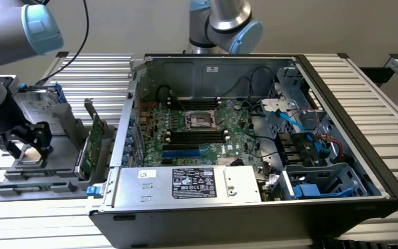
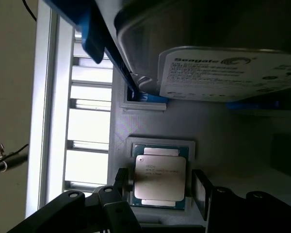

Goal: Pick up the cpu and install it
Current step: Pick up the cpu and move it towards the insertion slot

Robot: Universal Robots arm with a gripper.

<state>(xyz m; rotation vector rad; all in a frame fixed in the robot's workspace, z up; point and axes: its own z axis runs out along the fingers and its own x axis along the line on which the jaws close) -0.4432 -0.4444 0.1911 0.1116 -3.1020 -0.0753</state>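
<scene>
**Centre the jaws on the cpu (image 2: pixel 160 180)**

Lower left in the exterior view, my gripper (image 1: pixel 31 149) hangs over the grey tray (image 2: pixel 223 131), jaws apart, straddling the cpu lying flat in its pocket. I judge a gentle, even squeeze on opposite edges best.

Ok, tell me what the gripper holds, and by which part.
Nothing held: the gripper has its fingers open either side of the cpu, which lies in its holder.
</scene>
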